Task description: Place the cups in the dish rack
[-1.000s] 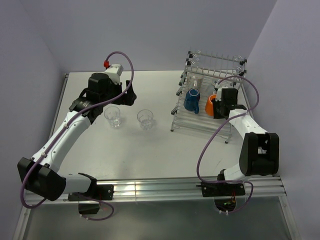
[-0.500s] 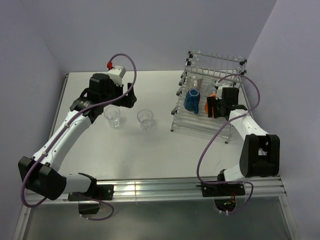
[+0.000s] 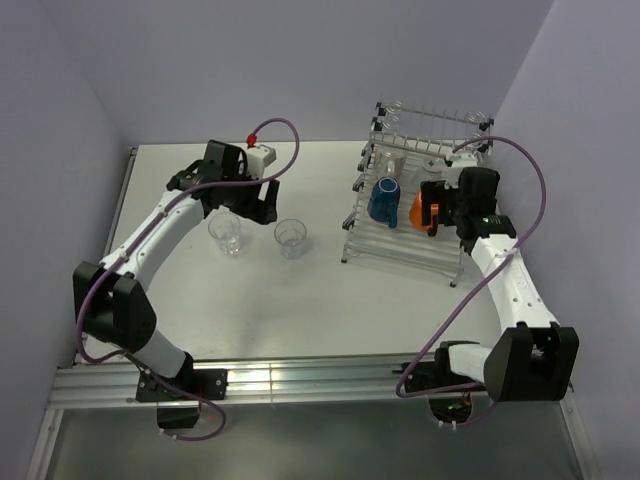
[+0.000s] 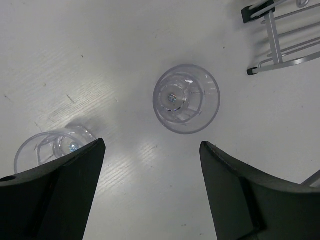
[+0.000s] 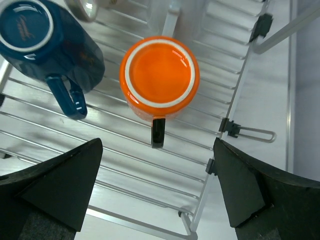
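Observation:
Two clear glass cups stand upright on the white table: one (image 3: pixel 291 238) (image 4: pixel 186 98) and another (image 3: pixel 226 233) to its left. My left gripper (image 3: pixel 262 205) (image 4: pixel 151 145) hovers open above them, nothing between its fingers; its left finger partly hides the left cup (image 4: pixel 47 150). The orange mug (image 3: pixel 421 208) (image 5: pixel 159 75) and the blue mug (image 3: pixel 384 198) (image 5: pixel 35 35) sit in the dish rack (image 3: pixel 400 247) (image 5: pixel 150 195). Above the orange mug's black handle my right gripper (image 3: pixel 433 215) (image 5: pixel 158 155) is open and clear of it.
A pale cup (image 3: pixel 392 163) sits further back in the rack behind the blue mug. The rack's black-capped corner (image 4: pixel 272 40) lies just right of the nearer tumbler. Purple cables loop over both arms. Walls close in the table at left, back and right.
My right gripper has opened, let go of the orange mug in the rack and drawn back from it. The left arm has moved down, over the tumblers.

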{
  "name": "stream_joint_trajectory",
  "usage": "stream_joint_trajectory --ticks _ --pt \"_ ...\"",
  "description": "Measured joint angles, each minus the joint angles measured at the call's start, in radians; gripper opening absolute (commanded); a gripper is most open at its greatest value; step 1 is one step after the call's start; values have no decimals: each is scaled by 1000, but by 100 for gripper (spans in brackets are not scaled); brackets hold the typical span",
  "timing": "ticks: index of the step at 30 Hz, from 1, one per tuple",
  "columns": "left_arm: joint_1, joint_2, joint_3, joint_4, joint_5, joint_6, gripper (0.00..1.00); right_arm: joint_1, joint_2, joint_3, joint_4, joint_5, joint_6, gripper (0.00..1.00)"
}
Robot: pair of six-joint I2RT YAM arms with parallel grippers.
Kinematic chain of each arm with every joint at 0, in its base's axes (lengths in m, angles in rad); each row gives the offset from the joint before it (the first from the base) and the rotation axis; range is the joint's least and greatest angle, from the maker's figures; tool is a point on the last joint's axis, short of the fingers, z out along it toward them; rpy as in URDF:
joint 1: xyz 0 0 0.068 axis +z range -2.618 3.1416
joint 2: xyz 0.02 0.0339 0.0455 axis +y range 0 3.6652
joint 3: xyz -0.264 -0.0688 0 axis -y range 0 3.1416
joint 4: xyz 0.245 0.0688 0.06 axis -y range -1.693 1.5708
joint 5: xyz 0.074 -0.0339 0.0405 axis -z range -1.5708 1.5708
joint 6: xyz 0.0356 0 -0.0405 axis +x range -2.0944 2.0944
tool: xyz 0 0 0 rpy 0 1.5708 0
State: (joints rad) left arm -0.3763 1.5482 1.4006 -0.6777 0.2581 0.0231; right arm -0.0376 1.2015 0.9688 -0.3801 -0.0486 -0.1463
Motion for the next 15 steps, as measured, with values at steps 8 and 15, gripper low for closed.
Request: stream_joint_trajectory --ticks 8,15 --pt "-5 160 96 -53 29 38 79 0 -48 71 -40 -29 12 100" --pt "-19 269 134 -76 33 62 77 0 -76 122 -84 -136 29 100"
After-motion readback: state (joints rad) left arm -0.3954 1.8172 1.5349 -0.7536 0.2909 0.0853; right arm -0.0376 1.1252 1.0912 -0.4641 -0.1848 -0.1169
